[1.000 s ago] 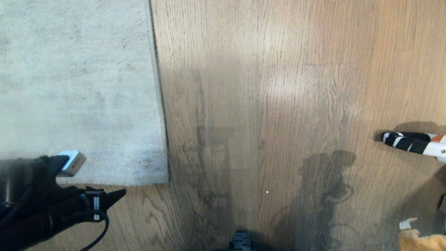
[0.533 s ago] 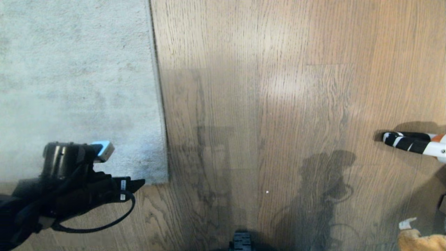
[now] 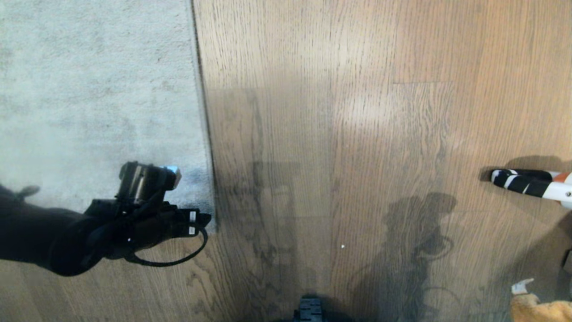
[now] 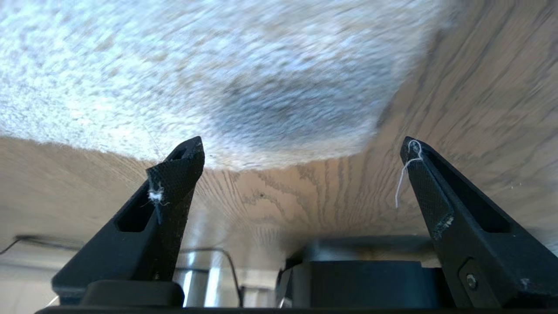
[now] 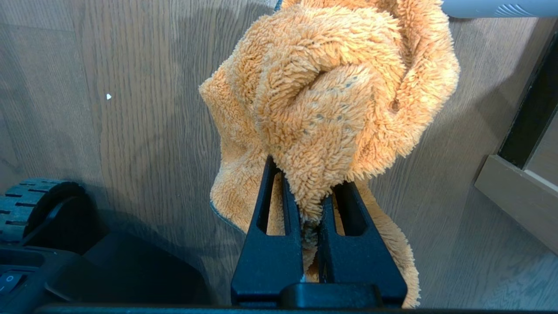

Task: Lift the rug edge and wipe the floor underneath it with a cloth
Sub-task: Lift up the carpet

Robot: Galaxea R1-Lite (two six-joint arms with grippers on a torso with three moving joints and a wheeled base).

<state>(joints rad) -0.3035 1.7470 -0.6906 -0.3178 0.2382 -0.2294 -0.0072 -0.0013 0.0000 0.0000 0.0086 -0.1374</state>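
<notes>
The pale grey rug (image 3: 98,98) lies flat at the upper left on the brown plank floor (image 3: 357,134), and the rug edge ends in a square corner (image 3: 212,226). My left gripper (image 3: 203,219) hangs low right at that corner. In the left wrist view the left gripper (image 4: 303,146) is open wide, holds nothing, and has the rug's near border (image 4: 279,162) just past its tips. My right gripper (image 5: 309,174) is shut on the fluffy orange cloth (image 5: 331,87), which also peeks in at the head view's lower right (image 3: 540,311).
A black-and-white striped object with a white and orange end (image 3: 527,182) lies on the floor at the right. Part of my base (image 3: 310,311) shows at the bottom centre. Near the right gripper are a wheel (image 5: 30,205) and a wooden furniture base (image 5: 514,192).
My left arm has swung to the right along the rug's near edge and now sits at its corner. The rug, the cloth and the right gripper have not moved.
</notes>
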